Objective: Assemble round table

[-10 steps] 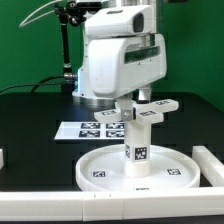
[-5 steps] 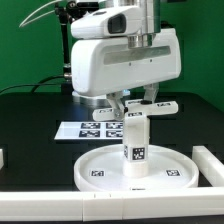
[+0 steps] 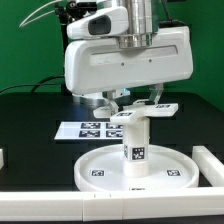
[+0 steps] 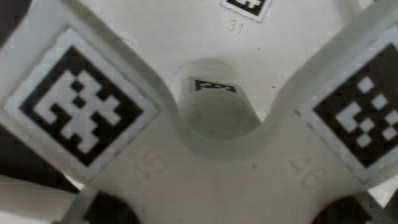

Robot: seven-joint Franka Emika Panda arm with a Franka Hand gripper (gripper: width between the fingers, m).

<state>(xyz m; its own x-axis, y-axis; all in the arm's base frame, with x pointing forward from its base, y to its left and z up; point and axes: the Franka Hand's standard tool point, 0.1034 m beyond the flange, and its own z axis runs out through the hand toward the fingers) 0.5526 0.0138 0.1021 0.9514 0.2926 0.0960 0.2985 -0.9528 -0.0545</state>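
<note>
At the exterior view's left edge I noted a short end of white rail [image 3: 3, 157] on the black table [image 3: 30, 120]. To its right and farther back, the marker board [image 3: 90, 128] lay flat. Near the middle, the large round disc [image 3: 100, 172] rested rim-up on the table, on the near side. The post [image 3: 135, 142] stood upright at the disc's centre, tag facing the camera. The cross-shaped foot [image 3: 142, 111] sat level on top of the post. The gripper [image 3: 132, 98] hung directly over the foot, its fingers closed on it. Its fingers stood about half open, touching the foot. The wrist view was filled by the foot [image 4: 199, 160], with tagged arms spreading from a round recess at the hub. At the exterior view's right, a second rail [image 3: 212, 162] lay just beside the disc.
</note>
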